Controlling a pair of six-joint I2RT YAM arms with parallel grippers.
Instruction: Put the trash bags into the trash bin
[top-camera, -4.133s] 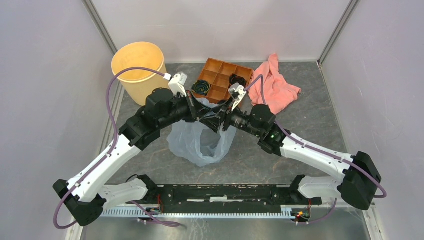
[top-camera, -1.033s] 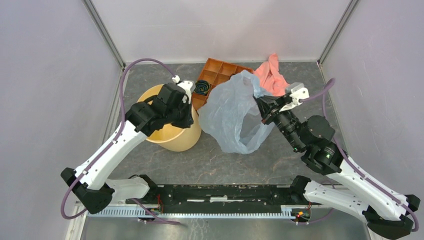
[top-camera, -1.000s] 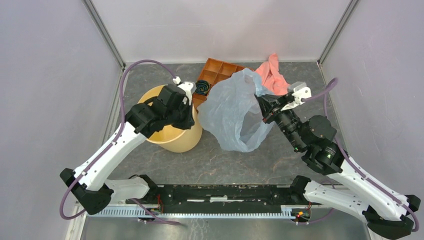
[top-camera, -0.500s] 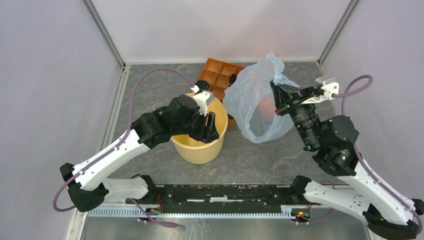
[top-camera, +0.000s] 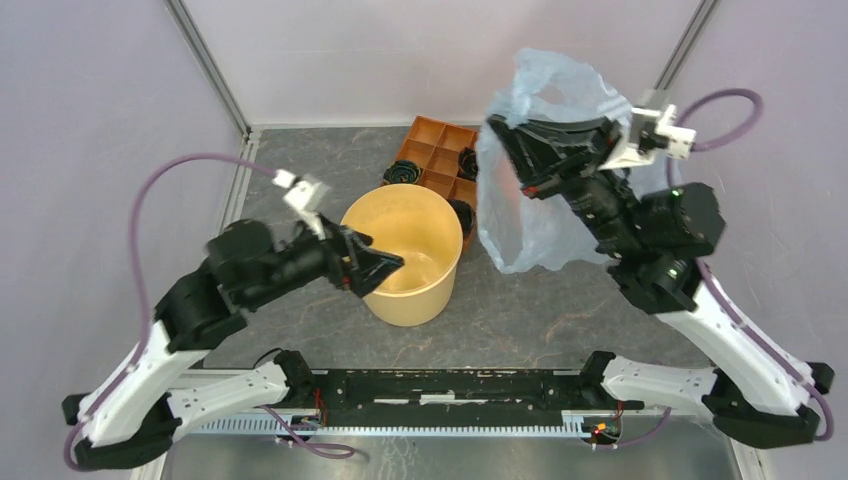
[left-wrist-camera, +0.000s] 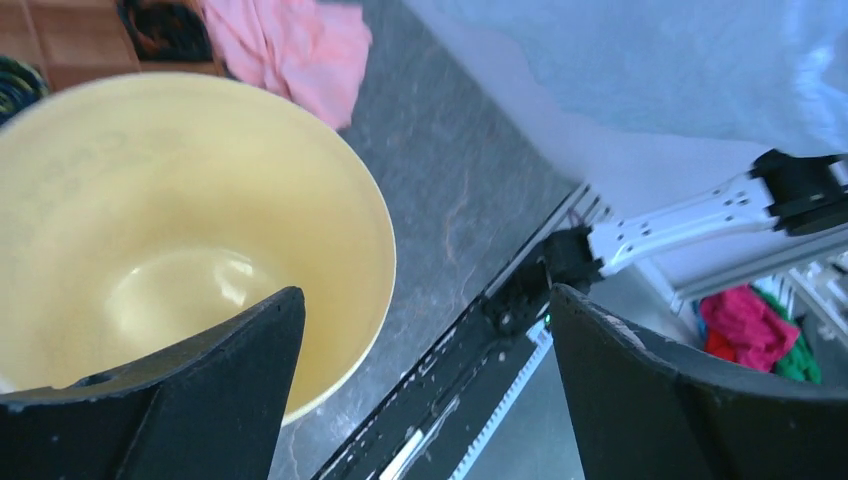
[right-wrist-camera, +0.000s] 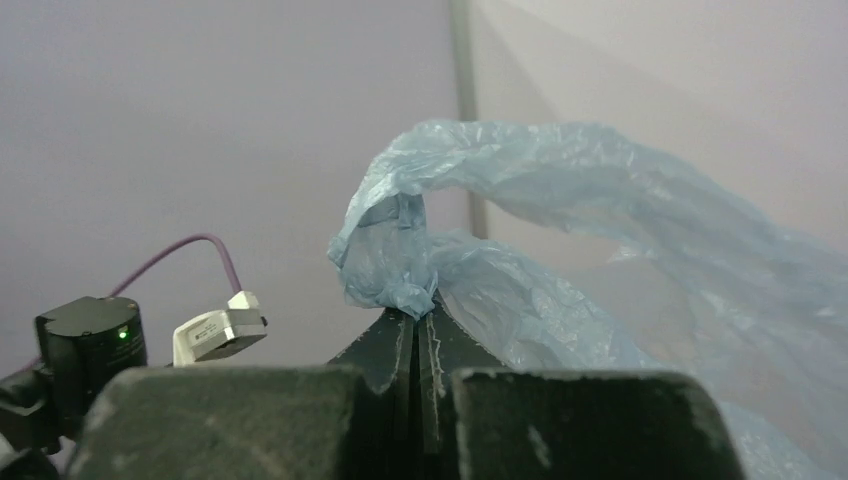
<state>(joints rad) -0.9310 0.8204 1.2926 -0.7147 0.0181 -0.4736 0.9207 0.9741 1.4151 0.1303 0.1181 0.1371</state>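
1. Top view: the right gripper (top-camera: 505, 140) pinches the bag (top-camera: 530, 215) and holds it high. The bag hangs to the right of the bin (top-camera: 410, 300), not over it. The left gripper (top-camera: 385, 268) gapes empty at the bin's near rim. The carry looks to be the step in hand. The next move calls for swinging the bag above the mouth and lowering it.
2. Left wrist: the spread fingers (left-wrist-camera: 200, 400) frame the bin (left-wrist-camera: 150, 230), which is smooth, round, tan-yellow and seemingly empty.
3. Right wrist: the jaws are clamped on a crinkled bunch of the bag (right-wrist-camera: 600, 250), a thin, translucent, blue-grey film.
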